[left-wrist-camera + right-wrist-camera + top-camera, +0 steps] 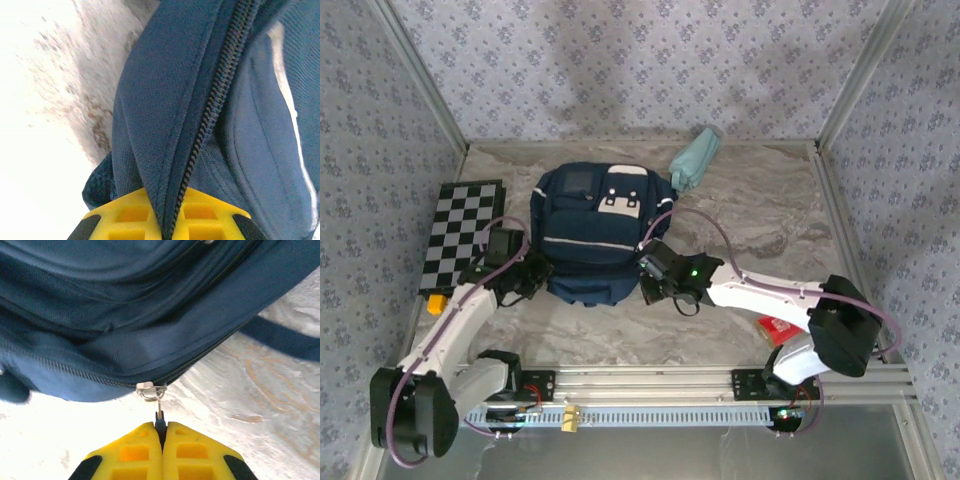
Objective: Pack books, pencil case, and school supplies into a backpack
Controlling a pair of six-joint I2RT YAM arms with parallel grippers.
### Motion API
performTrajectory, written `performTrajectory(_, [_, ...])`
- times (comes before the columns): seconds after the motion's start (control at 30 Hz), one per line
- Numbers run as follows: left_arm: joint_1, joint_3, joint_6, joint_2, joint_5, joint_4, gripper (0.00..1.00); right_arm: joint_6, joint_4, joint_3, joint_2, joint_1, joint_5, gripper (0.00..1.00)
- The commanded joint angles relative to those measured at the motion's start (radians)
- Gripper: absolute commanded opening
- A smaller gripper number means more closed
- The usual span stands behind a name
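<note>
**Now both grippers are clamped on the backpack**

Plainly, the backpack [592, 235] lies in the middle of the table [750, 215], and an arm bites into it from each near corner. The left gripper [167, 222] has its jaws closed tight on a fold of the blue cloth, with the zip teeth [215, 100] running right down into the pinch. The right gripper [161, 440] has its jaws shut on the very tip of the zip pull [159, 412], which hangs from the slider [150, 388] at the bag's edge.

From what I can see the zip looks closed, so I'd say the job in hand is opening the bag and nothing is packed yet. The pencil case [694, 160] lies at the far side, just beside the bag's far right corner and perhaps touching it. The red packet [778, 328] sits near the right arm's base, partly under it.

What worries me is how little of the pull is held: a sideways tug could slip it free. The left jaws sit across the zip line itself, so the slider may jam against the bunched cloth. And if that left hold gives, the whole bag would likely slide along with the pull instead of opening.
</note>
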Motion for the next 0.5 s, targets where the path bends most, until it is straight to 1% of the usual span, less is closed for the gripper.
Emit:
performTrajectory(0.0, [0.088, 0.107, 0.160, 0.037, -0.066, 0.007, 0.00, -0.082, -0.111, 0.038, 0.018, 0.059, 0.015, 0.00])
performTrajectory(0.07, [0.113, 0.140, 0.201, 0.076, -0.056, 0.027, 0.00, -0.090, -0.065, 0.094, 0.064, 0.107, -0.036, 0.00])
performTrajectory(0.13, [0.139, 0.186, 0.238, 0.125, -0.072, 0.013, 0.04, -0.083, -0.006, 0.152, 0.121, 0.124, -0.101, 0.00])
performTrajectory(0.17, [0.155, 0.200, 0.257, 0.147, -0.062, 0.010, 0.09, -0.081, 0.018, 0.182, 0.152, 0.125, -0.128, 0.00])
performTrajectory(0.23, [0.174, 0.212, 0.277, 0.172, -0.045, 0.002, 0.27, -0.083, 0.055, 0.218, 0.199, 0.127, -0.142, 0.00])
performTrajectory(0.33, [0.178, 0.211, 0.284, 0.144, -0.012, -0.042, 0.38, -0.080, 0.077, 0.234, 0.243, 0.125, -0.132, 0.00])
performTrajectory(0.37, [0.174, 0.194, 0.262, 0.114, -0.006, -0.054, 0.43, -0.076, 0.079, 0.235, 0.250, 0.125, -0.133, 0.00])
performTrajectory(0.43, [0.153, 0.147, 0.198, 0.049, 0.027, -0.060, 0.48, -0.074, 0.081, 0.231, 0.255, 0.127, -0.134, 0.00])
performTrajectory(0.47, [0.126, 0.125, 0.152, 0.011, 0.032, -0.068, 0.52, -0.076, 0.077, 0.234, 0.258, 0.128, -0.134, 0.00])
